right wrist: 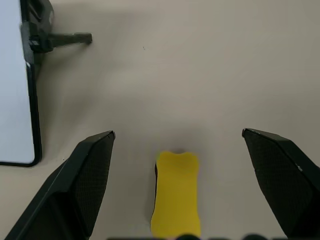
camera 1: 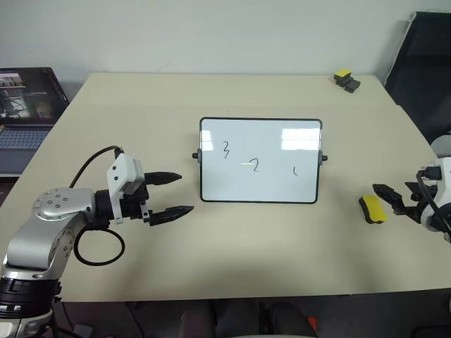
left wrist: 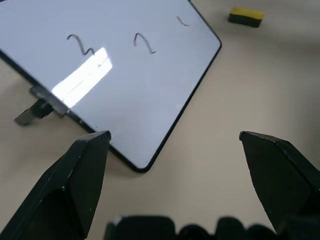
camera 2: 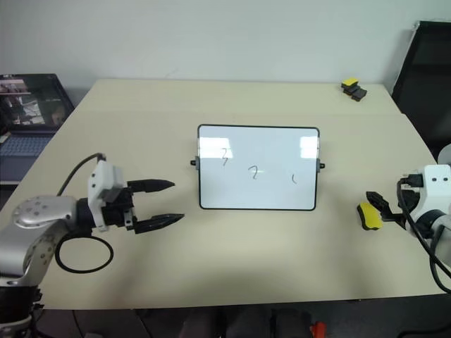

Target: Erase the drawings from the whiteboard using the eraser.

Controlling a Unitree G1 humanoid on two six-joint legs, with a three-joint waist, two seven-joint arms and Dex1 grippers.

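The whiteboard (camera 1: 271, 189) stands in the middle of the table, black-framed. The drawings are three small dark squiggles on it: a "3" (camera 1: 226, 150), a "2" (camera 1: 254, 165) and a "1" (camera 1: 294, 171). The yellow eraser (camera 1: 372, 209) lies on the table to the right of the board. My right gripper (right wrist: 177, 134) is open, its fingers close to the eraser but not yet around it. My left gripper (camera 1: 185, 192) is open and empty just left of the board, pointing at its near left corner (left wrist: 142, 165).
A black gadget with a yellow cap (camera 1: 346, 79) sits at the table's far right corner. A laptop (camera 1: 25, 105) stands off the table's left side and a dark chair (camera 1: 426, 63) at the right. A black cable loop (camera 1: 99, 246) hangs by my left arm.
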